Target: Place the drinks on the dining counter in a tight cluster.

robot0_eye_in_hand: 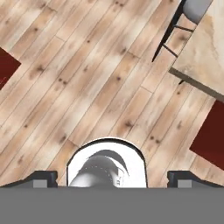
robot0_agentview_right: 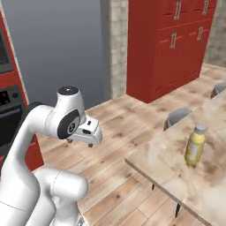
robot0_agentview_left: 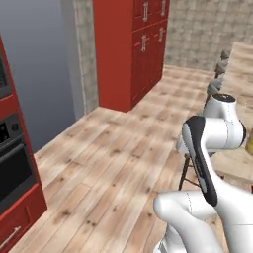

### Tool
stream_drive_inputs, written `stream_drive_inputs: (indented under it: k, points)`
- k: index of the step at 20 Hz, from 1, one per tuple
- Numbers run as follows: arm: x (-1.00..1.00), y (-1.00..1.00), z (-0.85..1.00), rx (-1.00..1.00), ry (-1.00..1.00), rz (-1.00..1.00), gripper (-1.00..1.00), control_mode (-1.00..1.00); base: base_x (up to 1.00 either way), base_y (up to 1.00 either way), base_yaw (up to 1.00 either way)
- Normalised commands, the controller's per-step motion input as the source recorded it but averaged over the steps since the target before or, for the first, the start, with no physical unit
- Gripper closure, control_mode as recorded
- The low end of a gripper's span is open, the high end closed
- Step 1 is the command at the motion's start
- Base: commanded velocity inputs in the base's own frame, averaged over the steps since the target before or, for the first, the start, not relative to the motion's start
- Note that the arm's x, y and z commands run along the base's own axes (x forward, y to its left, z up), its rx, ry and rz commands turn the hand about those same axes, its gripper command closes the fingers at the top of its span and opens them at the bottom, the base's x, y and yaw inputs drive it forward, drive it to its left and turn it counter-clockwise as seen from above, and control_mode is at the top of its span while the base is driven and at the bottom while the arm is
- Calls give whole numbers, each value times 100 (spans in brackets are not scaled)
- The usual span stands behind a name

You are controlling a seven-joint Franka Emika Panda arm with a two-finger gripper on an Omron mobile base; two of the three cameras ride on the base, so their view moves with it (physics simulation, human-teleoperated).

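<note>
Right base view gives you the juice bottle (robot0_agentview_right: 195, 145) upright on the dining counter (robot0_agentview_right: 176, 172), at three o'clock from the gripper (robot0_agentview_right: 90, 140); its fingers spread wide, holding nothing.

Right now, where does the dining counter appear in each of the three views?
Left base view: dining counter runs along the right edge, partly behind the arm.
Right base view: lower right, its corner toward the robot.
Hand view: top right corner.
Shared landmark: grey stools lining its edge.
</note>
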Motion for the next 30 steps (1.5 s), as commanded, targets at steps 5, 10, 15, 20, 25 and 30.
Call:
stream_drive_inputs:
  k: [5,10,15,20,25,30]
  points:
    - [0,0,0,0,0,0,-100,100,7,2,100]
    - [0,0,0,0,0,0,-100,100,1,1,100]
    - [0,0,0,0,0,0,-100,100,0,13,100]
    - [0,0,0,0,0,0,-100,100,3,11,100]
    - [0,0,0,0,0,0,-100,100,28,7,90]
    - [0,0,0,0,0,0,-100,100,78,9,72]
